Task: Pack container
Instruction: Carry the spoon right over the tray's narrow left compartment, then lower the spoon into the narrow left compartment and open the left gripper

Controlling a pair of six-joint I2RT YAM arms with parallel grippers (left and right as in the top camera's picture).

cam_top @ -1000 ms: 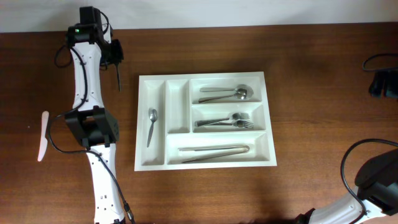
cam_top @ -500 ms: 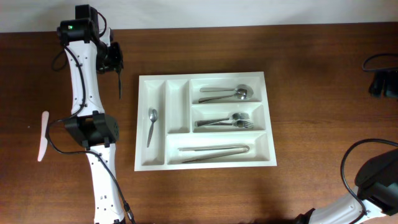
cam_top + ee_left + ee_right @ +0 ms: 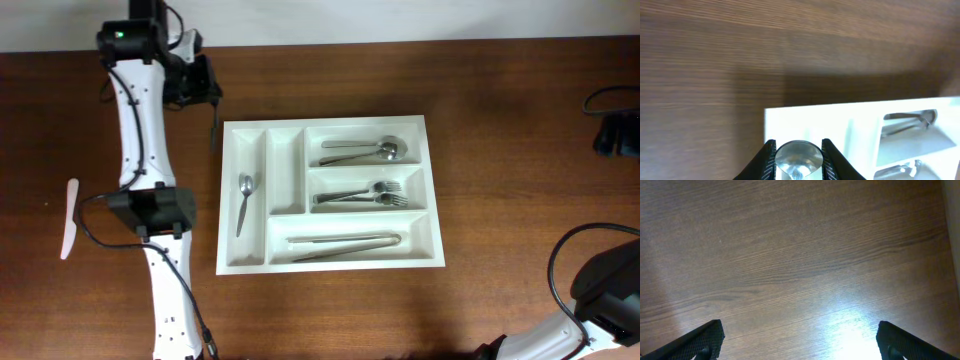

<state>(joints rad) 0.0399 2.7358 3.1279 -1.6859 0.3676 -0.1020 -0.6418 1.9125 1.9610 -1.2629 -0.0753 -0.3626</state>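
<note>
Your left gripper point(image 3: 201, 86) is at the far left of the table point(image 3: 500, 80), its jaws closed narrowly on the round bowl of a spoon point(image 3: 798, 159). The handle hangs down just beside the far left corner of the container point(image 3: 330, 126), which lies flat at the middle of the table.

Around it:
- One white plastic utensil point(image 3: 70, 218) lies well apart to the left, on the other side of the arm.
- Your own right gripper, with its cable, sits at the right edge.

The container already holds cutlery:
- **Leftmost narrow compartment:** one teaspoon point(image 3: 244, 200).
- **Far wide compartment:** spoons point(image 3: 366, 150) (two handles show, though the bowls overlap).
- **Middle wide compartment:** forks point(image 3: 368, 195), stacked, so you cannot count them for certain.
- **Near wide compartment:** one long pair of tongs point(image 3: 346, 244).

From the left wrist, the container's white rim is directly beyond the held spoon.

Your right gripper point(image 3: 800, 339) has its jaws wide apart over bare wood, holding nothing.
</note>
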